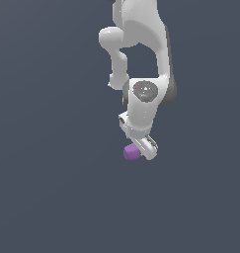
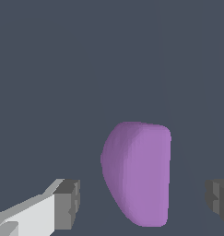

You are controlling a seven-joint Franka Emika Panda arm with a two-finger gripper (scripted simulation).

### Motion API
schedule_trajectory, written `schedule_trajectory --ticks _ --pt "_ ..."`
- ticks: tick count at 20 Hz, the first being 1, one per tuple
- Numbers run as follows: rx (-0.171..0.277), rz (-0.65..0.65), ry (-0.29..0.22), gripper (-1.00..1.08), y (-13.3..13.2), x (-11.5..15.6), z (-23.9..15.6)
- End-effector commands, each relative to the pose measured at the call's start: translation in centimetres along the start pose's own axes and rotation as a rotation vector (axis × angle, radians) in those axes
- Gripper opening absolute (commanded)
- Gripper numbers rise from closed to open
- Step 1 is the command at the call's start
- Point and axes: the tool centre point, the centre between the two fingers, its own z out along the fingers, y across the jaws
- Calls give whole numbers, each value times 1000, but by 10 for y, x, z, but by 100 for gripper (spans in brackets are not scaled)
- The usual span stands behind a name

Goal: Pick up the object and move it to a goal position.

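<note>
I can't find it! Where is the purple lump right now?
In the exterior view the purple lump sits low in the middle, just left of the end effector. In the wrist view it lies between the open fingers, touching neither.

Flat, even, dim render; sharp throughout, no glare; shadows perhaps absent.

The lump (image 2: 137, 173) is a matte purple, plain and unpatterned, paler lilac on its flat side and a shade deeper on its rounded flank. The arm (image 1: 141, 49) is glossy white with dark grey at its joints. The end effector (image 2: 141, 203) has white fingers (image 2: 35, 212) ending in dark grey pads. The worktop (image 1: 42, 148) is an even slate blue-grey.
</note>
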Motion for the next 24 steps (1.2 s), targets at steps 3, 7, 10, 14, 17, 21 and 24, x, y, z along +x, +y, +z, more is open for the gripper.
schedule_trajectory --ticks 3,7,10,14,17,21,24 --pt "-1 33 0 100 -1 -2 2" --pt "-1 35 0 100 -1 -2 2" --pt "-1 35 0 100 -1 -2 6" --pt "-1 37 0 100 -1 -3 22" --pt "-1 38 0 100 0 -3 39" --pt "-1 39 0 100 0 -3 51" --pt "-1 39 0 100 -1 -2 53"
